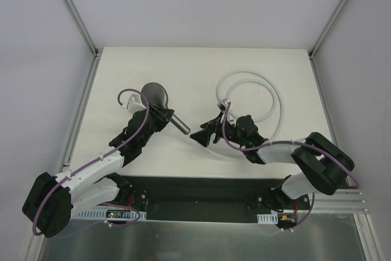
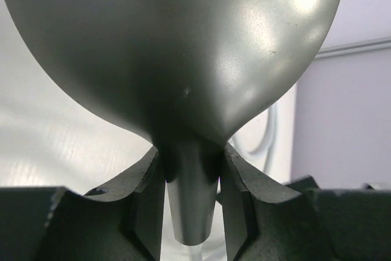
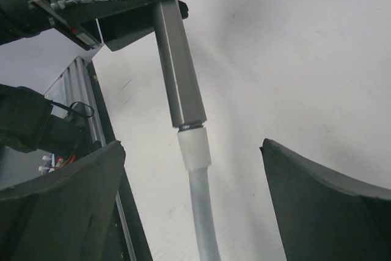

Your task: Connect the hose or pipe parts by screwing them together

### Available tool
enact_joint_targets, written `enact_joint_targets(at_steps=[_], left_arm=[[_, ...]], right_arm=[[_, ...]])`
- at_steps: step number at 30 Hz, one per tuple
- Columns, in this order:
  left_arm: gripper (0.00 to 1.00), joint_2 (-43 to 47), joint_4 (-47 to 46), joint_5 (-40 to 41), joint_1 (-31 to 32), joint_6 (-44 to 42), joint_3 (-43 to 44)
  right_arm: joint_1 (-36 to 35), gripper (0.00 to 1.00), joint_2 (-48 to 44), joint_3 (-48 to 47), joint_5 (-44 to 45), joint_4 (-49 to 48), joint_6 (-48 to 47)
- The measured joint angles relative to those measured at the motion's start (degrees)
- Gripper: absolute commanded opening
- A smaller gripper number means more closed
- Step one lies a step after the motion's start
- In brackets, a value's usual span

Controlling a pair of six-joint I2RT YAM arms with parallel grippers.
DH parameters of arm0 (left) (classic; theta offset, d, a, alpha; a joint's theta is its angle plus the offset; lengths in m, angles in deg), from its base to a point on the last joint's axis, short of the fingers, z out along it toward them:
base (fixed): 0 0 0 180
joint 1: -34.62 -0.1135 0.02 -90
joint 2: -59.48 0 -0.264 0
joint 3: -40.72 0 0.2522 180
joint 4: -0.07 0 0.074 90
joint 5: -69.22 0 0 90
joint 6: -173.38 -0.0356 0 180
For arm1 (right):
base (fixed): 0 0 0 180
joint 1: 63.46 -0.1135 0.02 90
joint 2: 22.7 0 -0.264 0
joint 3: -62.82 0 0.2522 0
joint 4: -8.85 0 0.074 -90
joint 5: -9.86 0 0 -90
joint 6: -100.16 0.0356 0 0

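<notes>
The dark grey shower head (image 1: 155,95) is held above the table, its handle (image 1: 180,125) pointing right. My left gripper (image 1: 157,114) is shut on it. In the left wrist view the round head (image 2: 171,47) fills the frame and the handle neck (image 2: 190,194) sits clamped between both fingers (image 2: 143,200). The pale hose (image 1: 278,99) loops on the table at the right. Its white end fitting (image 3: 194,148) sits flush against the end of the handle (image 3: 177,65). My right gripper (image 3: 192,146) stands open around the fitting, with its fingers (image 3: 330,200) well apart from it; in the top view the right gripper (image 1: 204,134) is just right of the handle tip.
Aluminium frame posts (image 1: 73,10) rise at the table's back corners, with white walls behind. A dark base plate (image 1: 201,194) holding both arm mounts runs along the near edge. Purple cables (image 1: 137,129) trail along both arms.
</notes>
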Motion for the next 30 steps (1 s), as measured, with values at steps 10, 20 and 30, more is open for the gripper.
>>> enact_joint_targets(at_steps=[10, 20, 30], left_arm=[[0.00, -18.4, 13.9, 0.7, -4.5, -10.4, 19.1], [0.00, -39.0, 23.9, -8.5, -14.0, -19.2, 35.0], [0.09, -45.6, 29.7, -9.6, -13.9, -21.4, 40.8]], right_arm=[[0.0, 0.96, -32.0, 4.1, 19.9, 28.7, -7.0], [-0.1, 0.96, -58.3, 6.7, 34.2, 52.2, -8.2], [-0.1, 0.96, -65.4, 5.9, 39.7, 65.5, -9.6]])
